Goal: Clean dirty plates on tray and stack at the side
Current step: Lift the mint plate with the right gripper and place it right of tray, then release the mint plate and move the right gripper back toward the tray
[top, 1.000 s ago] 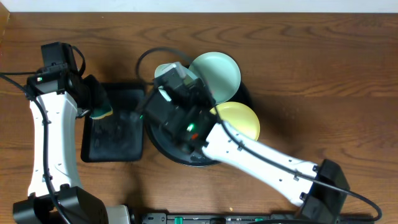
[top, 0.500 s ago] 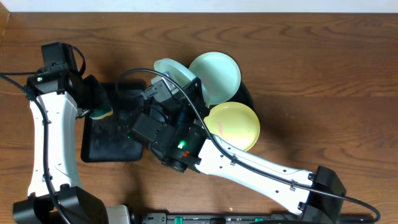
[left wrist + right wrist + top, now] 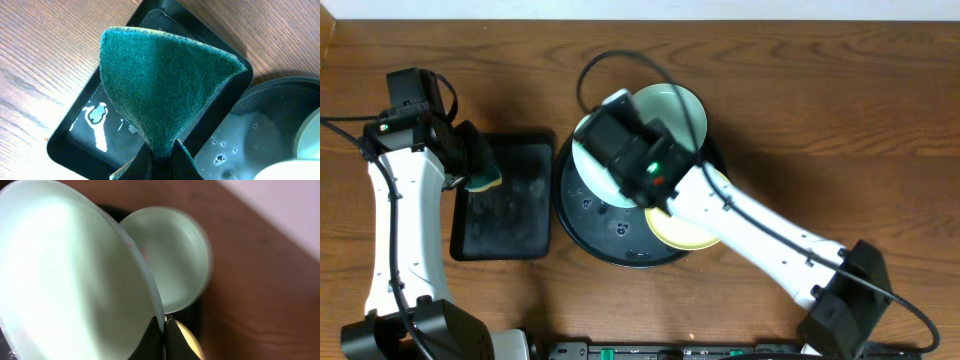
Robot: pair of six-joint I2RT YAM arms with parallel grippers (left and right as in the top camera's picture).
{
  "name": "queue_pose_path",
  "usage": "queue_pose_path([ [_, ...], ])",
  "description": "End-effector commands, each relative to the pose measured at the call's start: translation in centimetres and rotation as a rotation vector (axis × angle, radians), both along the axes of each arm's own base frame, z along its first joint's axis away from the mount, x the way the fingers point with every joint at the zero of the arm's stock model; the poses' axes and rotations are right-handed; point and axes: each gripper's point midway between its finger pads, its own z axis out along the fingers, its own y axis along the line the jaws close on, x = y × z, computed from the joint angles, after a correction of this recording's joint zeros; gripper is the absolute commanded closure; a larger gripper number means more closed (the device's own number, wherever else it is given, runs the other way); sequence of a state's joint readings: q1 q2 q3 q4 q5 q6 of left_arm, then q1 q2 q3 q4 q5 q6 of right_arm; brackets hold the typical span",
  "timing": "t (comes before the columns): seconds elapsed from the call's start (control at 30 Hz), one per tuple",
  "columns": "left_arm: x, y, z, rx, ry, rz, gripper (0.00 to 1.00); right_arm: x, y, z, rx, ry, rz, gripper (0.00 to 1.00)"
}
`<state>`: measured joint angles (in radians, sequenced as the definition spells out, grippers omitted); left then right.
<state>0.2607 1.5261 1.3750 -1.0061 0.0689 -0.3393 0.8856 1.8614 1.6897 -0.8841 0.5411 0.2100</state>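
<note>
Mint plate, rim clamped in the right gripper, tilts over the round black tray; left gripper pinches a green sponge.

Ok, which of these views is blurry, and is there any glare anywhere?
Right wrist view: soft throughout, the held pale mint round plastic plate and the second mint plate behind it smeared; left wrist view: sharp on the dark green scouring sponge, white glare on wet patches of the rectangular black tray; overhead view: evenly lit.
</note>
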Motion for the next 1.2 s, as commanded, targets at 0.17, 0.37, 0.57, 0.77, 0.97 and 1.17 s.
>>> queue_pose_path([
  [0.17,0.1,-0.3,-0.3,-0.020,0.001,-0.021,0.93,1.1,-1.7,3.8,0.481,0.259,0.061,0.99],
  [0.37,0.1,-0.4,-0.3,-0.020,0.001,-0.022,0.92,2.6,-7.9,7.4,0.641,0.265,-0.021,0.99],
  [0.57,0.1,-0.4,-0.3,-0.020,0.001,-0.022,0.93,3.8,-16.8,7.9,0.695,0.262,-0.259,0.99],
  [0.77,0.1,-0.4,-0.3,-0.020,0.002,-0.022,0.92,2.9,-27.3,5.1,0.600,0.291,-0.583,0.99],
  [0.97,0.1,-0.4,-0.3,-0.017,0.002,-0.031,0.93,0.5,-33.9,1.7,0.478,0.342,-0.788,0.99],
  [1.17,0.5,-1.8,-0.3,0.000,0.004,-0.122,0.92,-1.4,-36.3,-3.9,0.436,0.412,-0.879,0.99],
])
